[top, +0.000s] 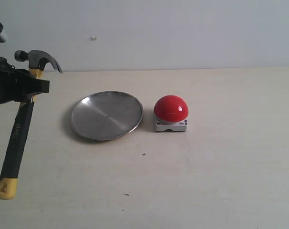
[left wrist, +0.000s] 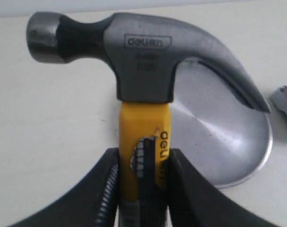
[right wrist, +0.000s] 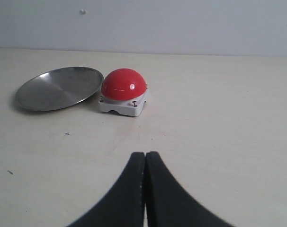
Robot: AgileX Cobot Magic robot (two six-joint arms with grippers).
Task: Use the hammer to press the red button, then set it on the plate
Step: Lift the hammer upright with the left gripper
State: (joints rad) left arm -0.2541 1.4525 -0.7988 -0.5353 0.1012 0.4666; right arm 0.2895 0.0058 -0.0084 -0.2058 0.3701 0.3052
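At the far left of the exterior view my left gripper (top: 31, 88) is shut on the hammer (top: 20, 126), gripping it at the yellow neck just under the dark steel head. The hammer hangs in the air, head up and yellow butt down toward the table's front. In the left wrist view the hammer (left wrist: 143, 85) stands between the left gripper (left wrist: 142, 158) fingers, with the plate (left wrist: 219, 137) behind it. The silver plate (top: 107, 115) lies right of the hammer, and the red button (top: 170, 108) sits just right of the plate. My right gripper (right wrist: 145, 155) is shut on nothing, short of the red button (right wrist: 124, 85).
The pale table (top: 230, 181) runs back to a plain light wall (top: 182, 28). A few small dark specks mark the tabletop in front of the plate. The right arm does not show in the exterior view.
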